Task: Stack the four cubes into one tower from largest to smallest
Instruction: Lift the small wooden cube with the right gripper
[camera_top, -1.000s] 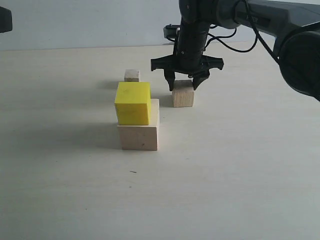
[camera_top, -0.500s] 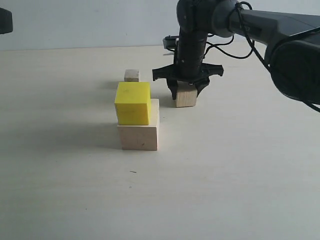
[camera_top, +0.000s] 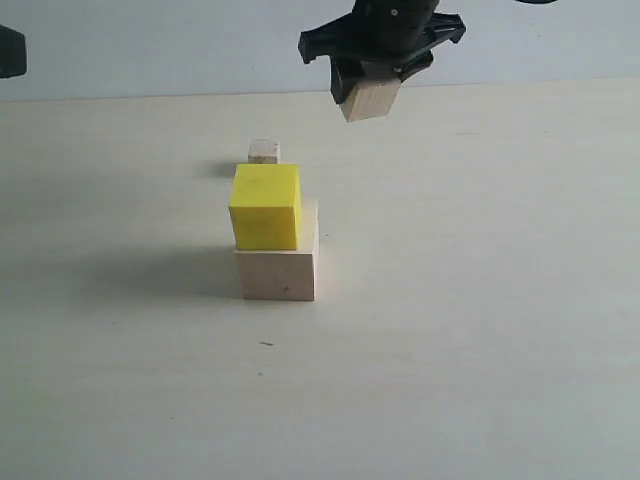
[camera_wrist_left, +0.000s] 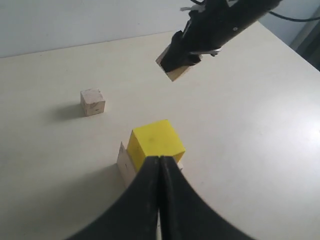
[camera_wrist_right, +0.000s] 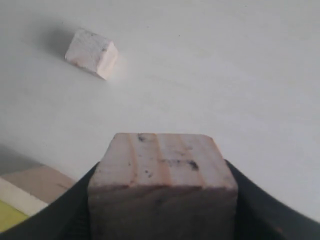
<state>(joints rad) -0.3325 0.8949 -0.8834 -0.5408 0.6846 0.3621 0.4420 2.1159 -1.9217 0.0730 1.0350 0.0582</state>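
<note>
R gripper (camera_top: 370, 84) is up in the air at the top of the ext view. Jaws are part open and clamped on the small wood cube (camera_top: 372, 102), one finger each side. Cube hangs a bit tilted, well clear of the table (camera_top: 480, 320). In the R wrist view the same cube fills the gap btwn the dark fingers, grain face toward the cam. In the ext view the held cube is higher than the 2-cube stack and off to its right, not over it yet

Stack: yellow cube (camera_top: 265, 207) rests flat on the big wood cube (camera_top: 277, 276). It sits toward the left edge, so a strip of bare wood top shows on the right. Both upright

Tiny wood cube (camera_top: 264, 151) lies alone on the table behind the stack, near but apart, touching nothing

L gripper (camera_wrist_left: 159, 162) is closed tight, fingers pressed together w/ nothing btwn them. In its own wrist view the tips overlap the yellow cube but are well above it, not touching it
</note>
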